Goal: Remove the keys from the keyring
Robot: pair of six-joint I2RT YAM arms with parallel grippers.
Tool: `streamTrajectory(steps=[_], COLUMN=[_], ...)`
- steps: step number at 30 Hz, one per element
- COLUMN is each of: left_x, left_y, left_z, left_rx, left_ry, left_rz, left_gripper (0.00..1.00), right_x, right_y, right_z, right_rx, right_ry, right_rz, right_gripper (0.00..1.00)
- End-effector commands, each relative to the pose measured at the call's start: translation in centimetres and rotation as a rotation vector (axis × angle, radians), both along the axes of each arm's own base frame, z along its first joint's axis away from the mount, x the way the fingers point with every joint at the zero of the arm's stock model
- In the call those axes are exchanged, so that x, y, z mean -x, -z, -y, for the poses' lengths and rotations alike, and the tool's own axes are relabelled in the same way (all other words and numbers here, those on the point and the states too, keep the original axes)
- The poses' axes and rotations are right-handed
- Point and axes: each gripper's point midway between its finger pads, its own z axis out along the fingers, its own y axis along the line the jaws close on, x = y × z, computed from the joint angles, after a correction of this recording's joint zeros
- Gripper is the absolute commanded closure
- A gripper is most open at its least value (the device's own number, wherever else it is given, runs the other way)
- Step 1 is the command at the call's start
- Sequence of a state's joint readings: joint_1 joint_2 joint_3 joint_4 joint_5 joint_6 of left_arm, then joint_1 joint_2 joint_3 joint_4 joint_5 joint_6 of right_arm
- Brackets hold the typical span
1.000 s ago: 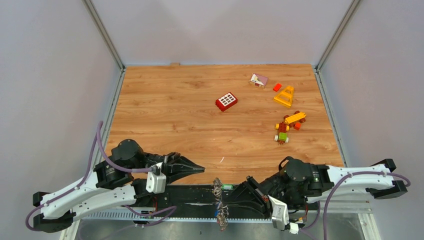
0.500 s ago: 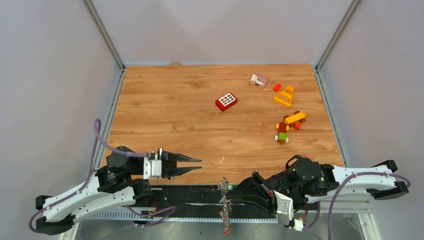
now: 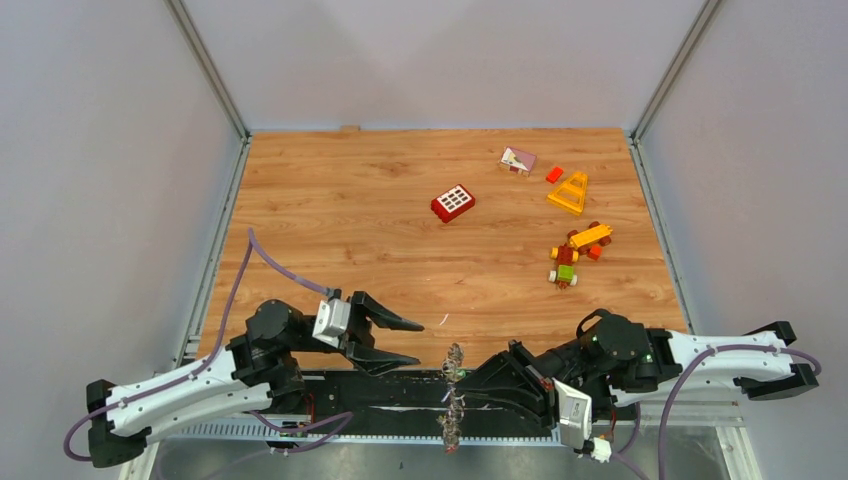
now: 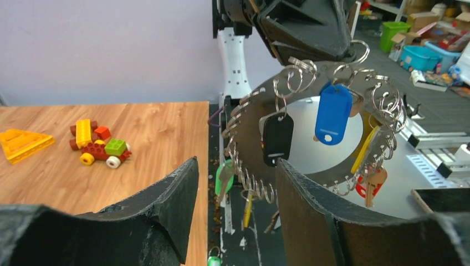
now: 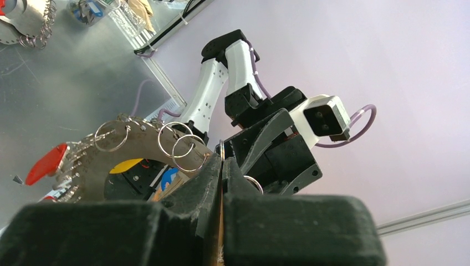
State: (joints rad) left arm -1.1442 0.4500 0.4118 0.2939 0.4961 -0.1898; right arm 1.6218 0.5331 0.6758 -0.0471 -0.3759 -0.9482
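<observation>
Your left end effector [image 3: 418, 342], jaws spread, faces the keyring [image 3: 452, 395], which your right end effector [image 3: 465, 377] pinches by the rim just off the counter's [image 3: 340, 220] near edge. Close carelessly and you could snag several keys [image 4: 372, 184] or twist the keyring loose. Room is tight between the arm bases and open over the counter.

White arms [image 3: 170, 385], black joints [image 3: 270, 325], apparently purple cables [image 3: 232, 290]

Wooden table [image 3: 340, 230], red window brick [image 3: 453, 203], yellow triangular piece [image 3: 569, 192], brick toy car [image 3: 566, 264]
</observation>
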Motion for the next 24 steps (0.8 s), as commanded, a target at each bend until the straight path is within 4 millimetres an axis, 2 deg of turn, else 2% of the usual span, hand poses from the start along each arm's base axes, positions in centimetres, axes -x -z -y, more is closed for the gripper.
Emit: streamTrajectory(steps=[1,8,24], left_x=[0.9,2.2,3.0], left_y=[-2.7,-2.3,-0.1], left_z=[0.1,0.9,2.4], left_rx=[0.101,0.088,0.005], left_ry=[0.055,0.161,0.222], left_rz=[-0.032,-0.075,-0.177], left_gripper=[0.38,0.37,0.35], right_x=[0.0,0.0,0.3], right_y=[-3.3,-3.4,-3.8], right_z=[0.7,0.5,0.8], right_rx=[-0.124,-0.121,-0.141], right_ry=[-0.004,-0.003,-0.016], right_rz=[0.017,0.025,0.034], right_gripper=[1.00,1.00,1.00])
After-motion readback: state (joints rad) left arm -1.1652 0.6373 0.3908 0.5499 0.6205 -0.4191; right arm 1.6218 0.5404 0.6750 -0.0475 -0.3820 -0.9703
